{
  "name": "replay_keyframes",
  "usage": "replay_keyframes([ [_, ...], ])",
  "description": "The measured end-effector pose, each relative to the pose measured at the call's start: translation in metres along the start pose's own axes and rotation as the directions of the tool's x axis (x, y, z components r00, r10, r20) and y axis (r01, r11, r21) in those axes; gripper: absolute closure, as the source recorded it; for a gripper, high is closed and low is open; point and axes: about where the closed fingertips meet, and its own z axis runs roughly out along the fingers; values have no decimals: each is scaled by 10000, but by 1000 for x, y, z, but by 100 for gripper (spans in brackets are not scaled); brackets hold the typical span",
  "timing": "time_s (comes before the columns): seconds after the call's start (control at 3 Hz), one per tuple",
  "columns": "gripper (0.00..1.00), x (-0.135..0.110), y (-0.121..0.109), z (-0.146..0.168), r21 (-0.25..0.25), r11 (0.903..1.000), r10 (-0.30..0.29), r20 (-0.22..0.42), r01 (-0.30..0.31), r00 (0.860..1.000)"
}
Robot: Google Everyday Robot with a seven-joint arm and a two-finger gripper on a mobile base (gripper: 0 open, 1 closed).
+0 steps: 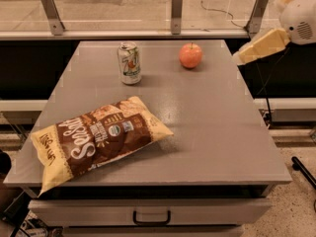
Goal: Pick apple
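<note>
The apple (190, 55) is small, round and orange-red with a paler patch. It sits upright on the far right part of the grey table (207, 117). My gripper (242, 57) is the pale cream tip of the arm coming in from the upper right. It hangs above the table's far right edge, to the right of the apple and apart from it. It holds nothing that I can see.
A soda can (130, 63) stands upright to the left of the apple. A brown and yellow chip bag (96, 139) lies at the front left. A railing with metal posts (176, 6) runs behind the table. A drawer handle (152, 216) is below the front edge.
</note>
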Motion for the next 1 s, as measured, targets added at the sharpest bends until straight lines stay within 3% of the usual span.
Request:
replay_keyframes([
  [0.33,0,6,-15,29,-279,9970,734,640,-717,9952],
  [0.67,0,6,-15,29,-280,9970,734,641,-717,9952],
  [1.0,0,11,-2,50,-510,9950,882,475,-857,9950],
])
